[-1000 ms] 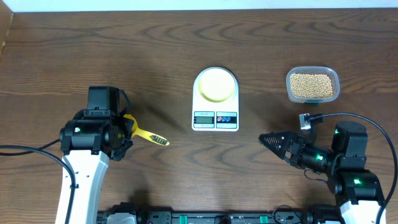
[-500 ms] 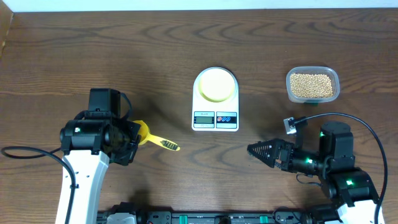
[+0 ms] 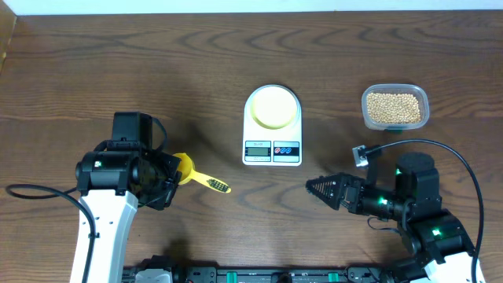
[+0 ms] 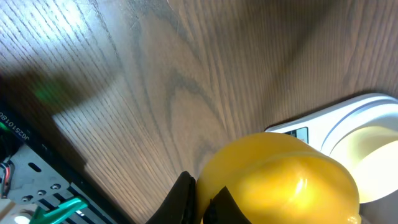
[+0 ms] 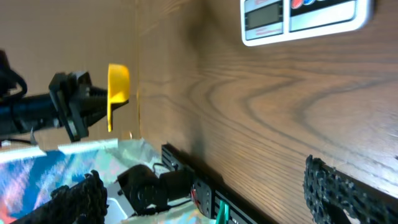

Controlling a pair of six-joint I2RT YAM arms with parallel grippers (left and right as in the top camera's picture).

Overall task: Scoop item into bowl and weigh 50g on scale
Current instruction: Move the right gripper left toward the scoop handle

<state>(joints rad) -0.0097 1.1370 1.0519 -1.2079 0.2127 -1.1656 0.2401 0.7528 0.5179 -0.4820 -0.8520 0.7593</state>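
The left hand (image 3: pixel 167 179) is closed on a yellow measuring spoon (image 3: pixel 200 179), gripping it at the cup end while the handle points away toward the middle of the counter (image 3: pixel 118 63). In the left wrist view the rounded back of the cup (image 4: pixel 280 180) fills the lower frame, just ahead of the fingers. The right hand (image 3: pixel 313 187) hovers with its jaws spread wide and nothing between them, in front of the scale's right corner and apart from it.

The white scale (image 3: pixel 272 157) sits at the centre, and the pale yellow bowl (image 3: pixel 273 106) rests on its round platform. Its front carries a small grey display beside red and blue buttons; the print around them is too small to read. The beans (image 3: pixel 393 108) lie in a clear tub (image 3: pixel 427 102) to the right of the scale, well apart from it. White characters on a dark rail (image 4: pixel 11 124) are cut off and cannot be read
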